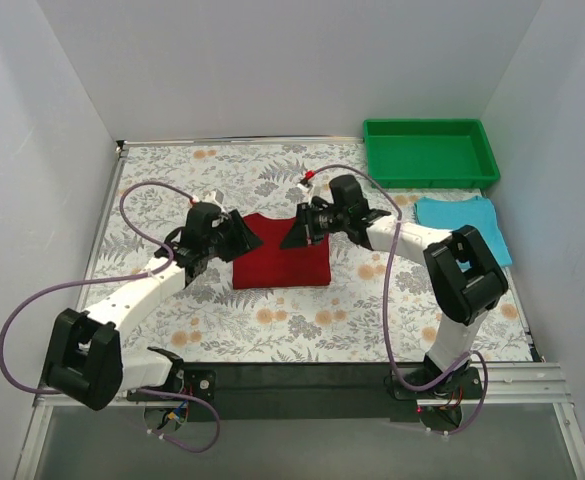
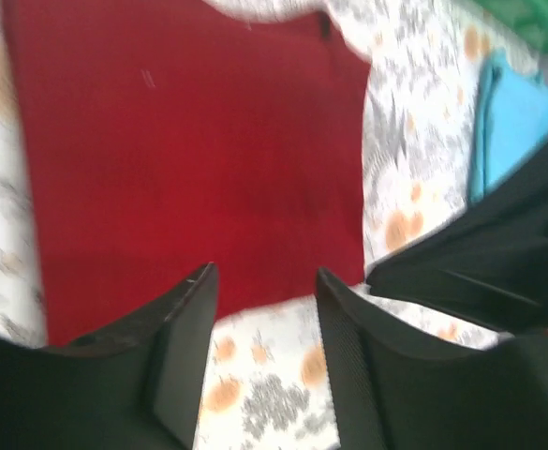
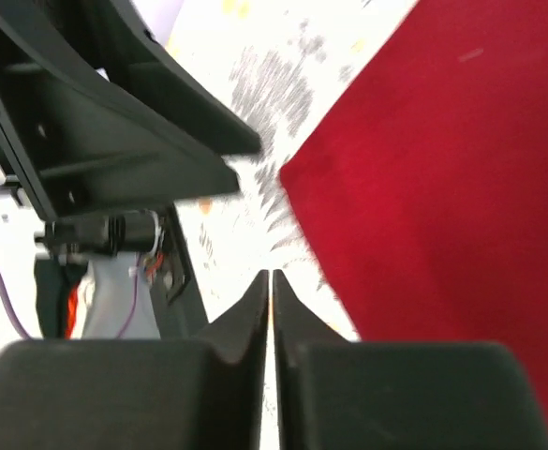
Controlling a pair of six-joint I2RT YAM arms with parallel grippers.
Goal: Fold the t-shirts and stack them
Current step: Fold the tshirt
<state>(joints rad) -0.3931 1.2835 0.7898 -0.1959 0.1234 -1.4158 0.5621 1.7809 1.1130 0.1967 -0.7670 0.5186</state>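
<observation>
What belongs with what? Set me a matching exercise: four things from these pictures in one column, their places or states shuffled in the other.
Things
1. dark red t-shirt
2. blue t-shirt
3. green tray
4. right gripper

Places or states
a. in the far right corner
b. fingers closed together
c. lying flat in the middle
d. folded at the right edge, just nearer than the tray

Pairs: 1-c, 2-d, 3-a, 4-b

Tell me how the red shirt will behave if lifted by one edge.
Probably floppy: the red shirt lies flat and thin, so a lifted edge would likely sag and unfold. Pushed across the tablecloth, it may bunch rather than slide.
</observation>
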